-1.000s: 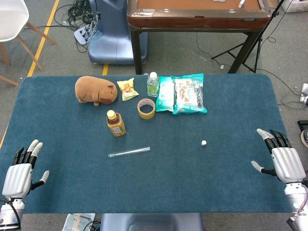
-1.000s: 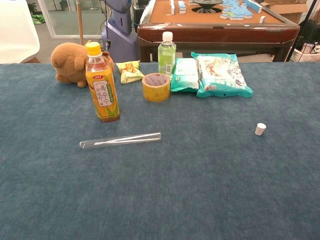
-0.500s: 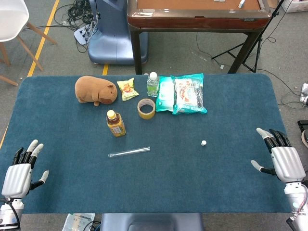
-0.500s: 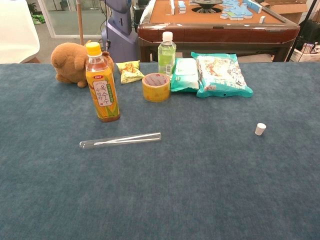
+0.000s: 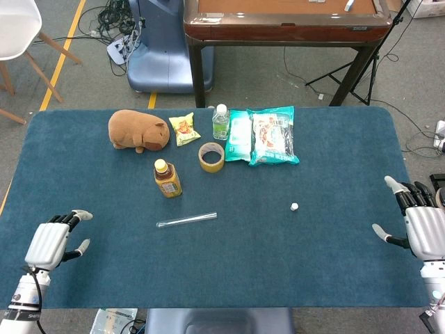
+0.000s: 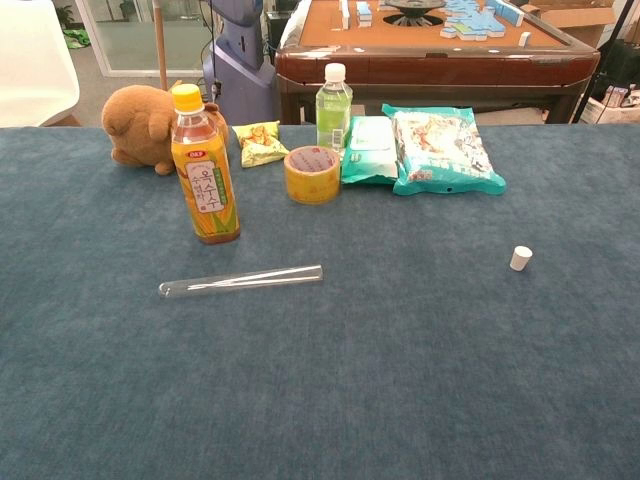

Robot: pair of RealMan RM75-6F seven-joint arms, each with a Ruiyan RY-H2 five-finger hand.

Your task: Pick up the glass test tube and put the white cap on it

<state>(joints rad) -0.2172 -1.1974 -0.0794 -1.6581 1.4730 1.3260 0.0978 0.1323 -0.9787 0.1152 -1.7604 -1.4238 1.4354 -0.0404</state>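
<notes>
The glass test tube [image 5: 186, 220] [image 6: 241, 281] lies flat on the blue table cloth [image 5: 278, 264], just in front of the orange drink bottle [image 5: 167, 179] [image 6: 203, 178]. To its right, well apart, stands the small white cap [image 5: 295, 207] [image 6: 520, 258]. My left hand [image 5: 51, 242] hovers over the front left of the table, empty, fingers reaching toward the tube, far from it. At the right edge my right hand [image 5: 420, 226] is open and empty, a good way from the cap. Neither hand shows in the chest view.
Along the back stand a brown plush animal [image 5: 138, 130], a yellow snack packet [image 5: 184, 128], a green bottle [image 5: 220, 121], a roll of tape [image 5: 211, 156] and two teal packets [image 5: 263, 136]. A wooden table [image 5: 285, 21] is beyond.
My left hand has moved right and inward over the table, turning its fingers toward the tube. My right hand has drifted slightly right and up. Tube and cap are unmoved.
</notes>
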